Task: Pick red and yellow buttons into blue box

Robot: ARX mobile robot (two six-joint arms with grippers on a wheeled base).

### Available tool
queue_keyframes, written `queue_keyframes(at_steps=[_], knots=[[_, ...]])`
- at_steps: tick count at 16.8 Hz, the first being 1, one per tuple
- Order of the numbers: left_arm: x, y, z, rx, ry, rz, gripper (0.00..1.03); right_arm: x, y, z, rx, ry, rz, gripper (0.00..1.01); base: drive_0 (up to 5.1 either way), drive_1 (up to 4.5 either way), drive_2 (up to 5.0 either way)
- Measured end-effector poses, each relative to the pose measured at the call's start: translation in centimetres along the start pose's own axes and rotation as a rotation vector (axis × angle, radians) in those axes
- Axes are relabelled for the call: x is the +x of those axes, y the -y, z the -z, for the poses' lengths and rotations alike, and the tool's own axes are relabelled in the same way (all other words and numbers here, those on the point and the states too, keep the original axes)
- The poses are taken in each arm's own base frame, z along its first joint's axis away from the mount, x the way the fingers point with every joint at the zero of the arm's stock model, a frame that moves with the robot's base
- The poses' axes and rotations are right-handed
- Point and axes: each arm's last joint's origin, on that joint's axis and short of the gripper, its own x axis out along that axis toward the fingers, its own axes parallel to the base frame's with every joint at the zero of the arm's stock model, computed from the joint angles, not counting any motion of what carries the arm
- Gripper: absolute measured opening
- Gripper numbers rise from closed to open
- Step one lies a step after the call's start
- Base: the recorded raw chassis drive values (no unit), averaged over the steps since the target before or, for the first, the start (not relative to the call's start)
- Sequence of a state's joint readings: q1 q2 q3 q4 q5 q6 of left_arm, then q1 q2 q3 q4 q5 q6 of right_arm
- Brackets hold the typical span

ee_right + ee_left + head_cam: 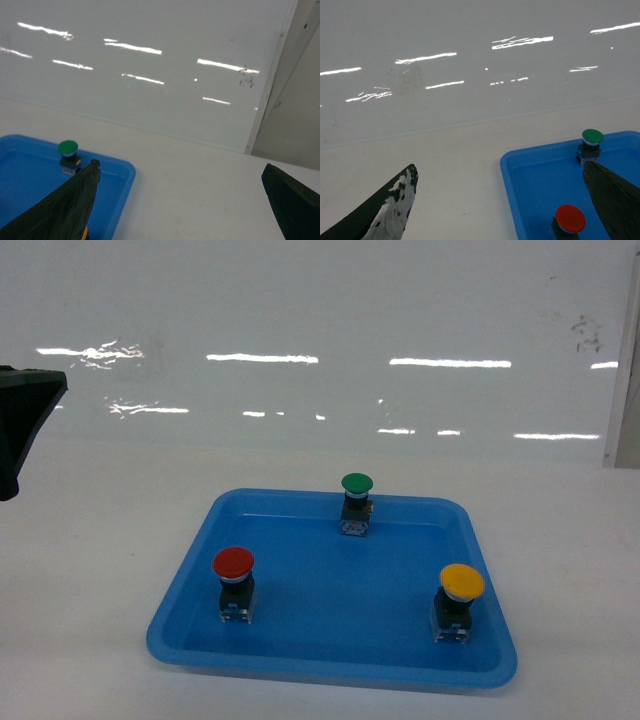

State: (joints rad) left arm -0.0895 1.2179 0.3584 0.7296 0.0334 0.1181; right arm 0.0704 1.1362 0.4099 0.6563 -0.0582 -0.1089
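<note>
White tabletop [80, 570] | your red button [233, 563] and yellow button [462, 582] stand inside blue box [300, 665] | left gripper [505, 200] and right gripper [182, 200] both spread wide, empty

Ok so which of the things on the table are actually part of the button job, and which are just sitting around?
Part of the job:
- red button
- yellow button
- blue box, with both buttons already standing in it

Just lying about:
- green button, upright at the box's far edge
- white table
</note>
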Motion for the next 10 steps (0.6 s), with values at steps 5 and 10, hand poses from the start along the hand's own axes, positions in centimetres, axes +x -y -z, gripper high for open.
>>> queue_keyframes(at_steps=[5,10], knots=[[0.05,0.01,0.05,0.014,-0.003,0.001,0.98,0.03,-0.19,0.07,-0.024,-0.008,-0.006,0.98,0.0,0.0,0.0],[0.05,0.01,0.05,0.015,-0.003,0.001,0.98,0.51,-0.08,0.46,-0.026,-0.004,-0.011,0.98,0.0,0.0,0.0]])
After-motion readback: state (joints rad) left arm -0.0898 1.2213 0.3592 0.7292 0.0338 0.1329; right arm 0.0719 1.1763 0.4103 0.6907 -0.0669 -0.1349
